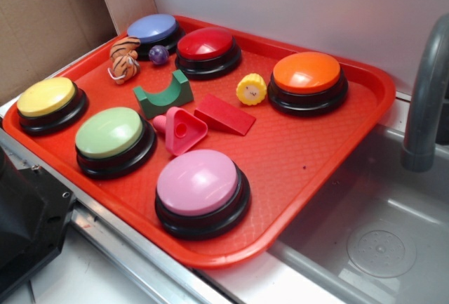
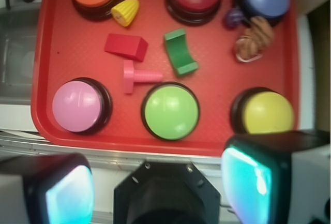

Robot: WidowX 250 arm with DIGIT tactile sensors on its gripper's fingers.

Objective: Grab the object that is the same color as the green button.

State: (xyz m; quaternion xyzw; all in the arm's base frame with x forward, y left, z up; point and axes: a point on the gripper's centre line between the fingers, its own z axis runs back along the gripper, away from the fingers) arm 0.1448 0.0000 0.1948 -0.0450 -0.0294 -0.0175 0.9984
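The object, a small dark green arch block (image 1: 163,94) (image 2: 180,51), lies in the middle of the red tray (image 1: 302,163) (image 2: 77,58), just behind the pale green button (image 1: 112,135) (image 2: 170,111). In the wrist view my gripper (image 2: 159,185) is open, high above the tray's near edge, with nothing between its fingers (image 2: 248,177). It is well short of the block and touches nothing. A dark shape at the top left of the exterior view is part of my gripper's jaws.
On the tray stand yellow (image 1: 48,100), pink (image 1: 200,188), red (image 1: 207,48), blue (image 1: 153,31) and orange (image 1: 307,79) buttons. A red wedge (image 1: 224,114), pink peg piece (image 1: 182,130), yellow corn toy (image 1: 251,89), tiger toy (image 1: 124,58) and purple ball (image 1: 159,54) surround the block. Sink and faucet (image 1: 424,93) lie right.
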